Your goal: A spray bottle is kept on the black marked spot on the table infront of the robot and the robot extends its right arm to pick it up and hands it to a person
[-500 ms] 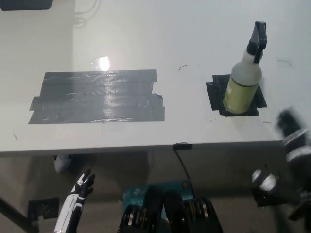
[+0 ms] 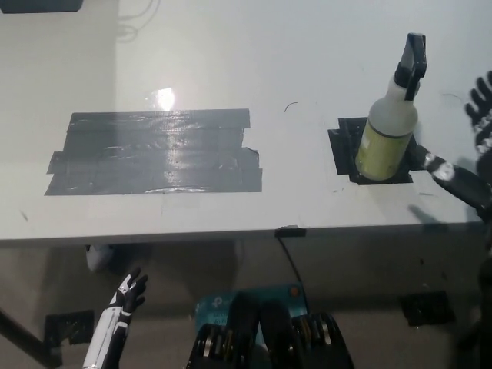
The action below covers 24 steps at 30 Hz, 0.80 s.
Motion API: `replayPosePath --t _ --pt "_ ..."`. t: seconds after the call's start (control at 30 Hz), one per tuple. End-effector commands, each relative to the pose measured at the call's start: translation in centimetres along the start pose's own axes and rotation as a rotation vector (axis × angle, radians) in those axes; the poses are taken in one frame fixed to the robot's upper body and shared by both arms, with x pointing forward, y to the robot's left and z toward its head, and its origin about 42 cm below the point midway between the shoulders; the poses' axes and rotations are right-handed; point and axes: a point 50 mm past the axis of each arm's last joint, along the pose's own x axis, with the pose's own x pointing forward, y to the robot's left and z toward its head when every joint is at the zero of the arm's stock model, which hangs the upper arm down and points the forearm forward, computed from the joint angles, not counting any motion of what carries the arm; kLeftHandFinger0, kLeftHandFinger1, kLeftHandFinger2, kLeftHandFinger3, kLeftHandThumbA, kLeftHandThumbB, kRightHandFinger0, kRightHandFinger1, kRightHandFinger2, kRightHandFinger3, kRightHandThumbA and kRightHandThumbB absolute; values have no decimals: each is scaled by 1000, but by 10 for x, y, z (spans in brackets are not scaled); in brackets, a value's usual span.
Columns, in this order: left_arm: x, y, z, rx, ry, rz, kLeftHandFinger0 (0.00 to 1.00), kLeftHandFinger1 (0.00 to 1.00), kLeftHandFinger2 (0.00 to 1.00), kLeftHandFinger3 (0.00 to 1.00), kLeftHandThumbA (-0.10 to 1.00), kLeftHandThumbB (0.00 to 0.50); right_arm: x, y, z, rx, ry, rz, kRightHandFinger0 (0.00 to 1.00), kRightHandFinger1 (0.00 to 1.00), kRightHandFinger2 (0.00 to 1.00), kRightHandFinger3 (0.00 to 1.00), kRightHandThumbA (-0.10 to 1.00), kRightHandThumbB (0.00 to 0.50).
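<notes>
White tabletop (image 2: pixel 231 69), glossy, with a lamp glare near its middle; the near edge runs across the view, grey floor below it. A wide patch of grey duct tape (image 2: pixel 154 151) lies on the left half, nothing on it.

On the right half, a small square of black tape (image 2: pixel 344 150) marks the spot. The translucent plastic spray bottle with pale yellow liquid and a black trigger head (image 2: pixel 390 123) stands upright on that square, nozzle toward the near side.

My black right hand (image 2: pixel 469 146) is just right of the bottle, above the table's right edge, fingers spread and holding nothing. One digit reaches toward the bottle's base; whether it touches, I cannot tell. The other fingertips (image 2: pixel 480 96) show at the picture's right margin, apart from the bottle.

My white left hand (image 2: pixel 129 294) hangs below the table edge at the near left, fingers loosely apart, idle.

Judgement: step in hand is the approach to grasp. To do it well, I should:
- bring the palm square against the bottle's body, below the shoulder
- keep the fingers wide until they reach around both sides
- avoid nudging the base sideways; a tall bottle could tip
- close firmly before lifting
</notes>
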Motion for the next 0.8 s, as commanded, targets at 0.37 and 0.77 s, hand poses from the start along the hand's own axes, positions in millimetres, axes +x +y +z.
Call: replayPosePath --t 0.37,0.77 --pt "9 4 10 12 -59 -6 1000 1000 1000 1000 1000 312 86 17 -29 -86 143 14 1000 1000 1000 1000 973 382" --pt "8 4 12 14 -61 -23 1000 1000 1000 1000 1000 322 90 25 -53 -245 218 50 1000 1000 1000 1000 965 479"
